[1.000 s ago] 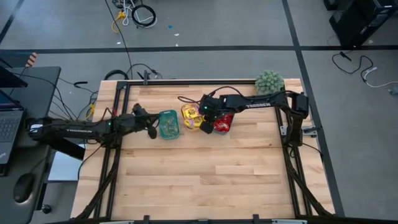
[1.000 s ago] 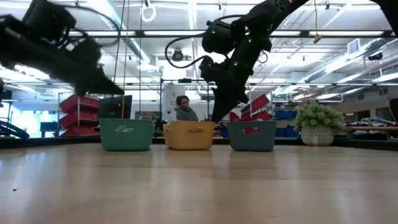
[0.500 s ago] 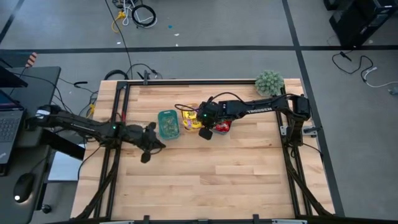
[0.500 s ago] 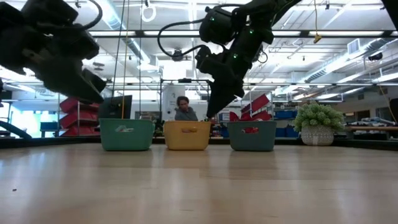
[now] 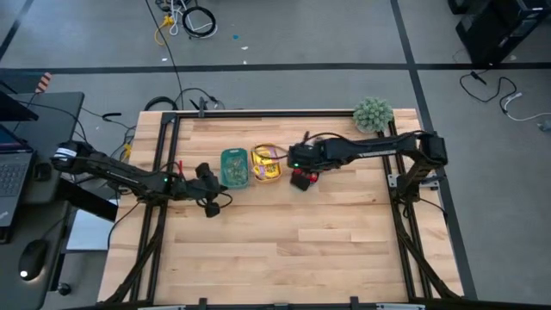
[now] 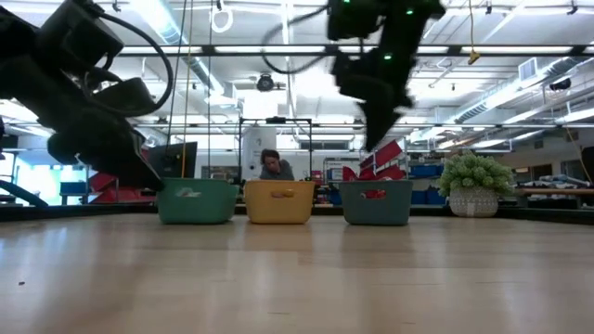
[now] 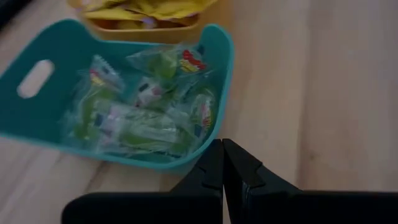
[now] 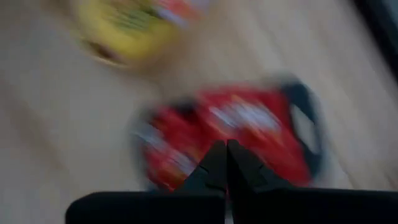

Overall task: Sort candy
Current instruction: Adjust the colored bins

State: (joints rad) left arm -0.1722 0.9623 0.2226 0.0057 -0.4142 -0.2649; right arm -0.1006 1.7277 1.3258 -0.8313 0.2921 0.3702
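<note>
table [image 5: 284, 241] bare | trays: teal tray [image 7: 56, 134] green candy [image 7: 143, 118]; yellow tray [image 5: 265, 163] yellow; third, red candy [image 8: 230, 134] | candy: likely light, crinkly, slippery; pinch wrapper end | left gripper [image 7: 222, 163], right gripper [image 8: 225, 163] closed, empty

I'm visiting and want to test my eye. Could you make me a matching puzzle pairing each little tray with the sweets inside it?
Trays:
1. teal tray
2. yellow tray
3. blue tray

Sweets:
A. shiny red packets
B. pale green pieces
C. yellow packets

Pairs: 1-B, 2-C, 3-A
</note>
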